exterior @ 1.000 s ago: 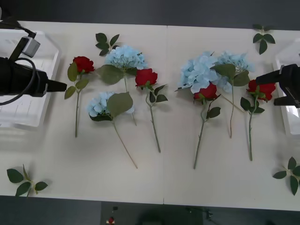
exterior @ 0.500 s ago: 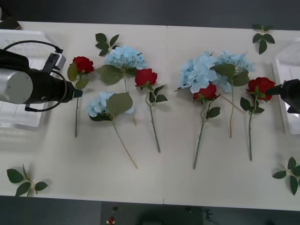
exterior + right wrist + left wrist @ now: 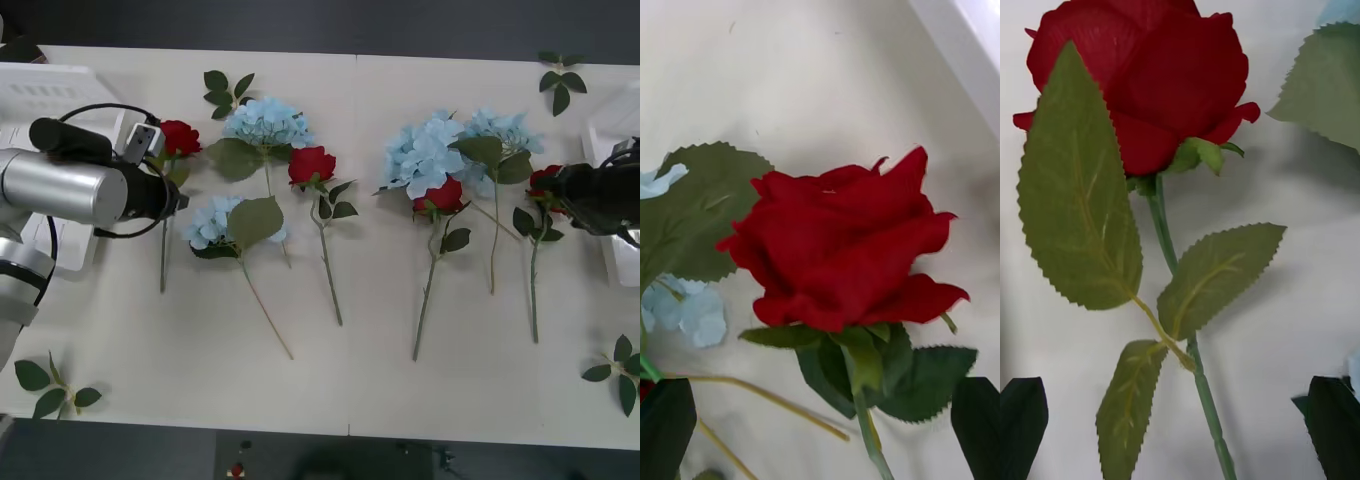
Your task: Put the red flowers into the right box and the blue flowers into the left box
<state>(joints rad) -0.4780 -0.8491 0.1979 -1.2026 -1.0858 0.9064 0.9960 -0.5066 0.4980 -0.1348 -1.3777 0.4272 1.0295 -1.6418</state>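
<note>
Front view, near edge first: loose leaf sprigs (image 3: 50, 388) lie at the near corners of the tabletop (image 3: 350, 400), away from the work. All four red flowers and four blue flowers (image 3: 425, 155) lie on the tabletop between the boxes; none is in a box yet. Change since one second ago: the left end effector (image 3: 175, 200) has left its position over the left box (image 3: 60, 90) and moved right to the leftmost of the red flowers (image 3: 178, 135), and the right end effector (image 3: 560, 195) has moved in from the right box (image 3: 612, 120) to the rightmost rose (image 3: 545, 180), partly covering its bloom. Judgement: both arms are in the approach step, and no grasp is made. Left wrist view: black fingers (image 3: 1022, 424) stand spread at the two corners, with the stem (image 3: 1202, 390) running between them, untouched. Right wrist view: fingers (image 3: 977, 427) are likewise spread, with the stem (image 3: 869, 435) between them just below the bloom. Orientation: each rose's long axis runs near to far, with the stem end toward the near edge and the bloom at the far end. The spread fingers straddle each stem across that axis. The leftmost rose belongs in the right box, so it faces a full crossing of the tabletop.
</note>
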